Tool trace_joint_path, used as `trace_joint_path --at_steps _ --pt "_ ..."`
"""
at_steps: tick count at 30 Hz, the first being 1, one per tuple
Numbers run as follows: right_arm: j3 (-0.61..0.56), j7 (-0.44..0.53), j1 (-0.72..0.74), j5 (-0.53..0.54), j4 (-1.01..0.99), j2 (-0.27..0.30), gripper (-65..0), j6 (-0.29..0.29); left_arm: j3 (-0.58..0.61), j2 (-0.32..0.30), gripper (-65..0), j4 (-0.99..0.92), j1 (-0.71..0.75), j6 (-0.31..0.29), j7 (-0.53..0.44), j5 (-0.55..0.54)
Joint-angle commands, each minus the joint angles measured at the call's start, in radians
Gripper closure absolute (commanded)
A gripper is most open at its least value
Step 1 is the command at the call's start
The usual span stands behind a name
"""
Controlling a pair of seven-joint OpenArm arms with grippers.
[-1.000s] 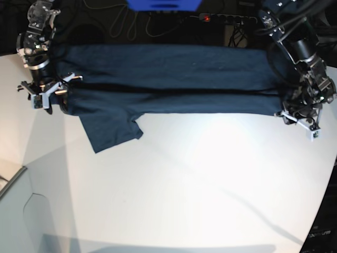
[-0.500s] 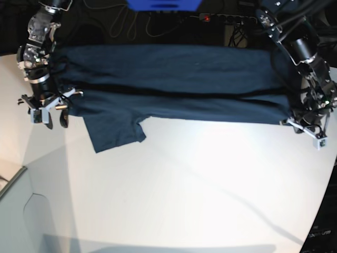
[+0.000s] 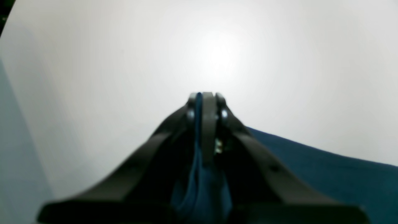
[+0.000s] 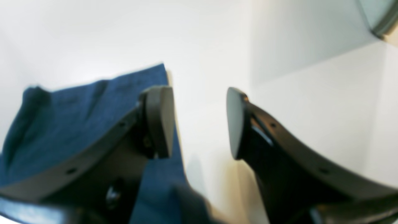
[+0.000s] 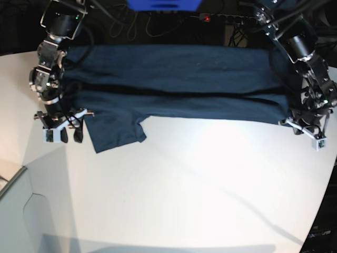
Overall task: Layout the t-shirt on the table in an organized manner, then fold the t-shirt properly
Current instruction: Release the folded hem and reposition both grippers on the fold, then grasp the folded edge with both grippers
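Observation:
The dark navy t-shirt (image 5: 179, 74) lies in a long band across the far side of the white table (image 5: 184, 184), one sleeve (image 5: 113, 132) sticking out toward the front. My left gripper (image 5: 301, 126) sits at the shirt's right end. In the left wrist view the left gripper (image 3: 203, 99) is shut on a pinch of the t-shirt (image 3: 326, 174). Beside the sleeve, at the left end, is my right gripper (image 5: 71, 136). The right wrist view shows this gripper (image 4: 199, 123) open with nothing between its fingers; the t-shirt (image 4: 77, 118) lies under and beside one finger (image 4: 158, 121).
A pale grey box-like corner piece (image 5: 16, 211) stands at the front left, seen too as the grey corner (image 4: 376, 15). Behind the table are cables, a power strip with a red light (image 5: 221, 18) and a blue object (image 5: 163, 4). The table's curved edge (image 5: 324, 195) runs down the right.
My left gripper has shut on the shirt's right end and drawn it slightly forward. My right gripper has moved forward off the shirt's left edge to beside the sleeve, staying open.

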Motion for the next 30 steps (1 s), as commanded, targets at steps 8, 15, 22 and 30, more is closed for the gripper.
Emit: trace_joint_path --at_steps 8,15,22,30 --pt "-0.066 0.004 0.092 -0.154 -0.105 0.008 -42.4 0.007 0.001 -0.016 0.0 0.015 -0.021 0.001 -0.019 -0.011" --pt "-0.083 -0.002 0.138 -0.168 -0.151 0.005 -42.6 0.003 0.001 -0.016 0.0 0.015 -0.023 0.001 -0.019 -0.011" --pt "-0.083 -0.002 0.173 -0.168 -0.274 0.030 -42.5 0.003 0.001 -0.016 0.0 0.013 -0.026 0.001 -0.025 -0.011" --pt "-0.095 -0.002 0.192 -0.168 -0.297 0.027 -27.2 0.006 0.001 -0.014 0.0 0.013 -0.033 0.003 -0.026 -0.011"
